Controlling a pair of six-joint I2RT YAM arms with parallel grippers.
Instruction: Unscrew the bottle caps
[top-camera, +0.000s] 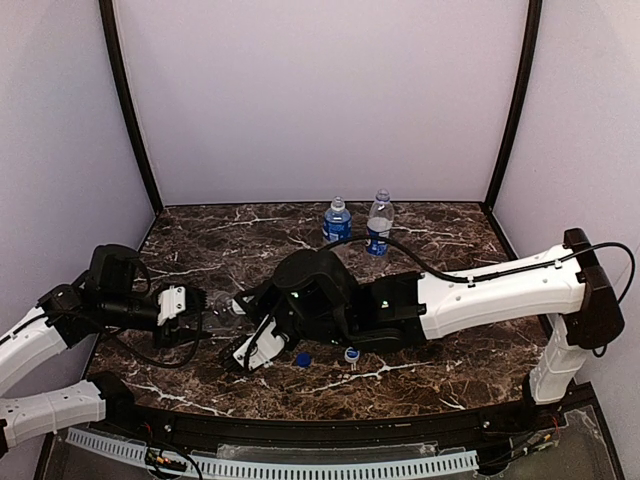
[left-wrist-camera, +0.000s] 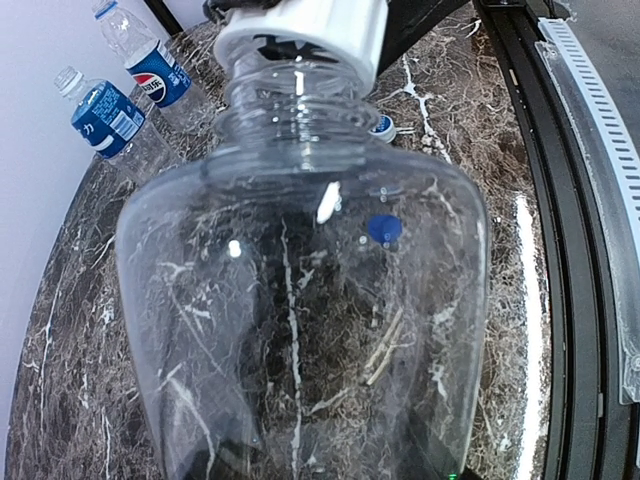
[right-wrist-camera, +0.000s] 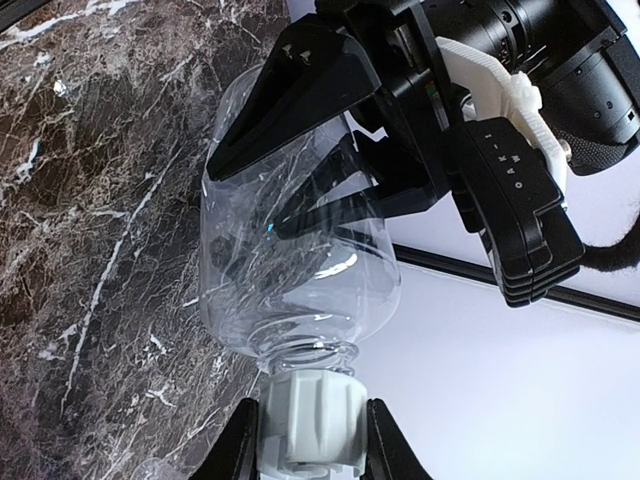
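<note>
My left arm reaches in low from the left, its claw (right-wrist-camera: 318, 150) clamped round the body of the plain bottle (left-wrist-camera: 300, 300). My right arm stretches across the table (top-camera: 450, 250), its claw (right-wrist-camera: 312, 445) opening around the white cap (right-wrist-camera: 310, 405). The bottle is held tilted, neck up toward the right arm, well nearer me than the two upright labelled bottles (top-camera: 337, 222), to their left.
</note>
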